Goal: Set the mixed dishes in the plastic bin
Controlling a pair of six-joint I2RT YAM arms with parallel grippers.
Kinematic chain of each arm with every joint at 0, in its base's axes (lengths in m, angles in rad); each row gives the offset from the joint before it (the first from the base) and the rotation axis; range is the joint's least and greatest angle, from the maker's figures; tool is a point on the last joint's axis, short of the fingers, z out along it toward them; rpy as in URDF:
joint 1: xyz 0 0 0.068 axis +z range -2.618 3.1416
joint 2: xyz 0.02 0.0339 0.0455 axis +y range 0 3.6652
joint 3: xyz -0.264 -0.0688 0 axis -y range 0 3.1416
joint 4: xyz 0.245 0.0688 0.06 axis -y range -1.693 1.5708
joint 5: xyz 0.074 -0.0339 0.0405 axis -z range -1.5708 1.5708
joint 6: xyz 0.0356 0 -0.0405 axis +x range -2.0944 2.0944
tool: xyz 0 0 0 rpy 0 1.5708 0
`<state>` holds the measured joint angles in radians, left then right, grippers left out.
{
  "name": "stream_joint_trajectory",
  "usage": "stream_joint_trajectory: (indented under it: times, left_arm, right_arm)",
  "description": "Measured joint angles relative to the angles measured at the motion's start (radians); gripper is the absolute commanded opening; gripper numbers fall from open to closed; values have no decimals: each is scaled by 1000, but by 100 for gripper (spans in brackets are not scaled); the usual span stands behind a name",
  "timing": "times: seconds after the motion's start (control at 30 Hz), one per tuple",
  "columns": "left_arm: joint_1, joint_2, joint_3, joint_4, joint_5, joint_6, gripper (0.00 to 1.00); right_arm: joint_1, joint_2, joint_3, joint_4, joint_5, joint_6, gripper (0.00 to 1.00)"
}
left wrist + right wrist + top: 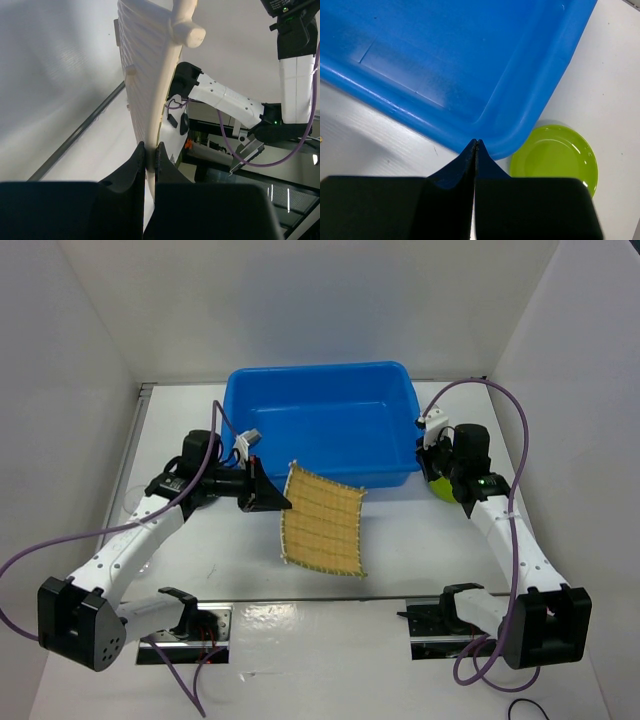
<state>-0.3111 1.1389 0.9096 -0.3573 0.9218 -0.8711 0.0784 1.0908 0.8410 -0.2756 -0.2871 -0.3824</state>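
Observation:
My left gripper [286,502] is shut on the upper left edge of the tan woven bamboo mat [322,522] and holds it up, tilted, just in front of the blue plastic bin [320,420]. In the left wrist view the mat [150,75] is edge-on between my shut fingers, with my left gripper [150,149] at its edge. My right gripper [432,466] is shut and empty above the bin's near right corner [520,135]. In the right wrist view my right gripper [476,142] is just left of the lime-green plate [554,159]. The plate [440,490] lies on the table by that corner, partly under my arm. The bin is empty.
A faint clear glass [133,502] shows on the table by the left arm's elbow, half hidden by it. White walls close in the table on three sides. The arm bases stand at the near edge.

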Motion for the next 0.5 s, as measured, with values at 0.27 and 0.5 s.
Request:
stream_joint_trajectory:
  times: [0.27,0.5]
  left_arm:
    - [0,-5,58,24,24,-47,0]
    - [31,151,392,116,50,-76,0]
  right_arm:
    - [0,-3,-1,4,12,0,0]
    - [-6,-24,-14,27,42,10,0]
